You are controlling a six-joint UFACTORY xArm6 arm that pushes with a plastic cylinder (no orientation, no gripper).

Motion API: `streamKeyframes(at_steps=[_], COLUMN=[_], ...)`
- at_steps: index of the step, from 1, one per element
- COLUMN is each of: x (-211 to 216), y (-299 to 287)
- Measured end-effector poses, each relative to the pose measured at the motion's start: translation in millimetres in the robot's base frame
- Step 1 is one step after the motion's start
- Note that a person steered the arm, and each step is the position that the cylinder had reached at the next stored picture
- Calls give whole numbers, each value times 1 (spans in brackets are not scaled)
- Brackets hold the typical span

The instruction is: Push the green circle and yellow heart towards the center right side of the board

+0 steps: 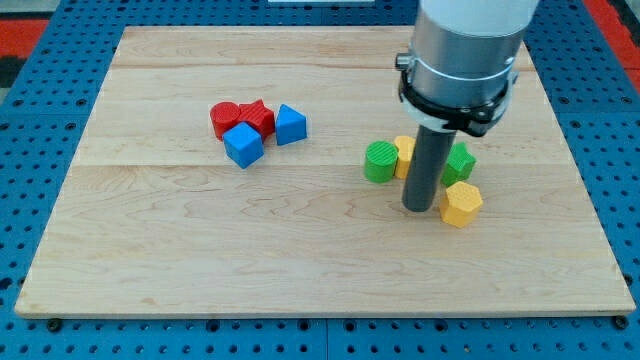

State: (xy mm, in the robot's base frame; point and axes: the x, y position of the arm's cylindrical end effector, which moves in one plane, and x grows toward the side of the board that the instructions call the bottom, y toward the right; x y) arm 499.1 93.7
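Note:
The green circle (380,161) lies right of the board's middle. A yellow block (404,154), probably the yellow heart, touches its right side and is half hidden by my rod. My tip (418,208) rests on the board just below that yellow block, down and right of the green circle. A second green block (460,163) shows to the right of the rod, partly hidden. A yellow hexagon-like block (461,204) sits just right of my tip.
A cluster at the upper left of the middle holds a red circle (224,117), a red star (258,117), a blue cube (243,145) and a blue block (290,125). The wooden board (150,250) sits on a blue pegboard.

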Motion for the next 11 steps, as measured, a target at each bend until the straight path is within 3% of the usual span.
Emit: streamKeyframes(at_steps=[4,8,10,11], x=[-40,-57,-77,-68], y=[-73,34,51,30])
